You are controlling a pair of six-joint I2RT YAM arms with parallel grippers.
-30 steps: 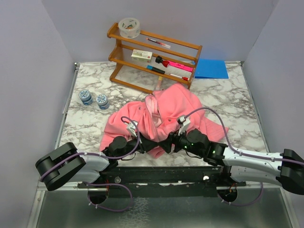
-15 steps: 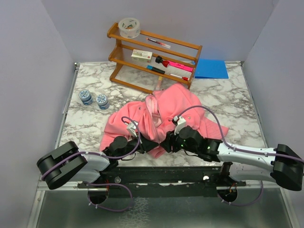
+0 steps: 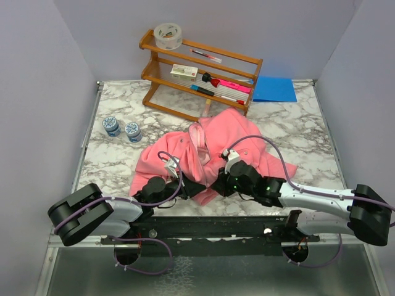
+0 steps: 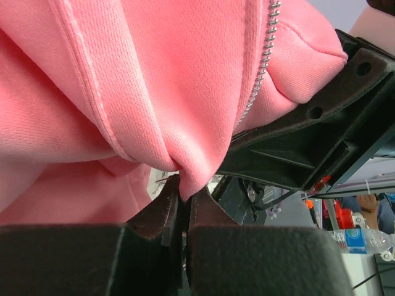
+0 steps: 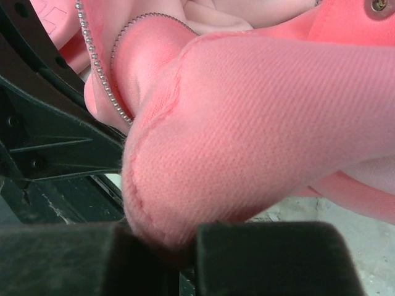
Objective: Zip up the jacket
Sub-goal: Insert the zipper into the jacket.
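Fleece fills both wrist views: the left claw (image 4: 184,200) is clenched on a thin fold of the jacket (image 3: 213,145) beside its zipper (image 4: 263,58), and the right claw (image 5: 179,246) is clenched on a thicker rounded fold, with a second run of zipper teeth curving past on its left. From above, the two claws meet at the jacket's near hem, close to the near edge of the table (image 3: 308,142). The jacket lies crumpled in the near middle of the table. Its long axis seems to run near to far, hem toward the arms and the paler neck opening toward the far side, though the bunching makes this uncertain. The sleeves are hard to pick out in the folds. The zipper slider is not visible. Two small jars (image 3: 121,128) stand to the far left, apart from the jacket. A wooden rack (image 3: 203,77) holding pens and a roll of tape (image 3: 168,36) stands just beyond the jacket, and a blue folder (image 3: 274,89) lies at the far right.
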